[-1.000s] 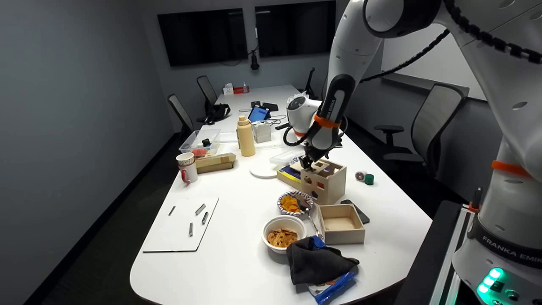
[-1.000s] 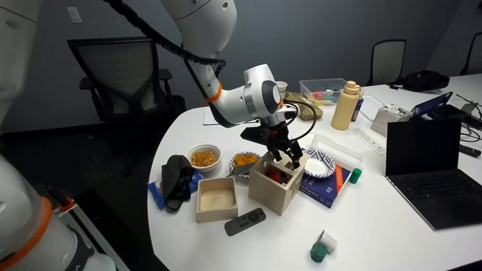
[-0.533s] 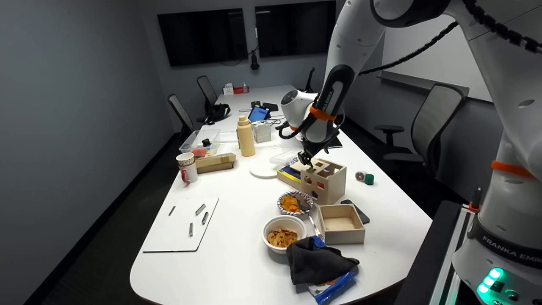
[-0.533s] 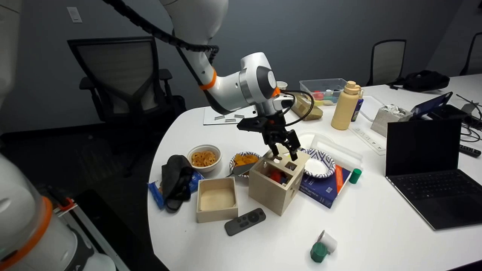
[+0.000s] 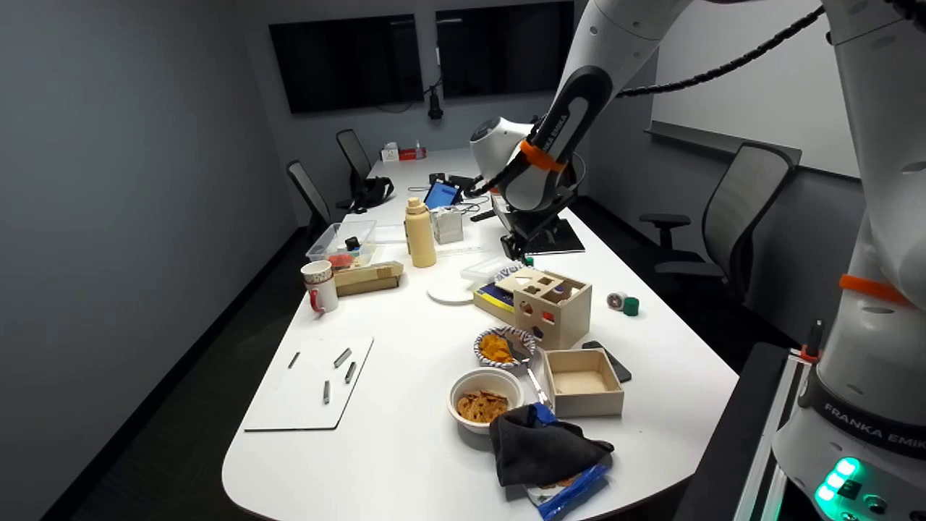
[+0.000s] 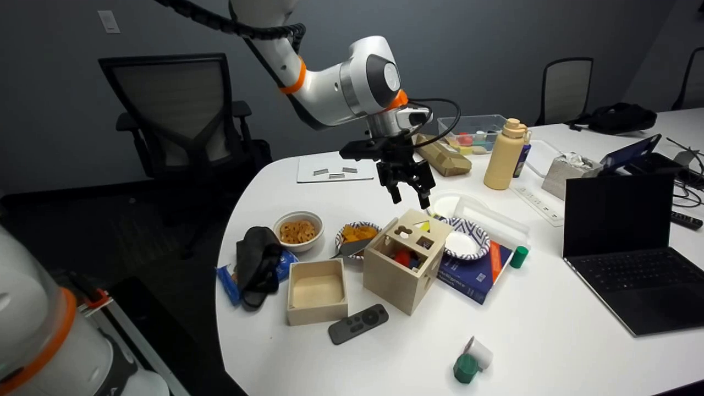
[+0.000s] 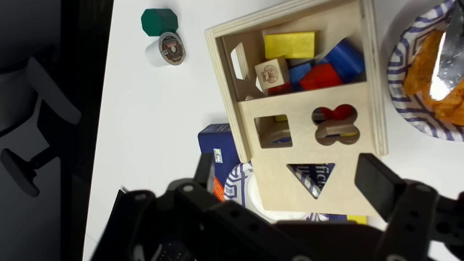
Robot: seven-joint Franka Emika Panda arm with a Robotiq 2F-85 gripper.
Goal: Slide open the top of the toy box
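The gripper (image 6: pixel 410 198) has risen: a second ago its fingers (image 7: pixel 378 186) were down by the top (image 7: pixel 301 152), hiding much of that panel in both exterior views, and now they hang above it with a visible gap. They stand well spread, one toward each side of the panel in the wrist view. The arm (image 6: pixel 341 91) has gone up too. The top and the toy box (image 6: pixel 388 280) look the same as before. The top is drawn partway off, one end between the box's sides, the other jutting past its edge over a patterned plate (image 6: pixel 467 242) and a book (image 6: pixel 467 280); whether it touches the plate cannot be told. Its clover, square and triangle holes (image 7: pixel 273 130) now all show. In the uncovered part of the box lie a yellow block (image 7: pixel 290 45), a red block (image 7: pixel 320 77), blue blocks (image 7: pixel 346 59) and a printed cube (image 7: pixel 270 73). With the gripper higher, an exterior view reveals a green cylinder (image 5: pixel 529 261) and more of the laptop (image 5: pixel 568 237), and the white board (image 6: pixel 330 164) shows more fully in an exterior view. The tray (image 6: pixel 317 316), the remote (image 6: pixel 357 324) and the bowl (image 7: pixel 397 87) of orange food (image 5: pixel 496 349) are where they were, all near the box, which stands on the table (image 6: pixel 539 341).
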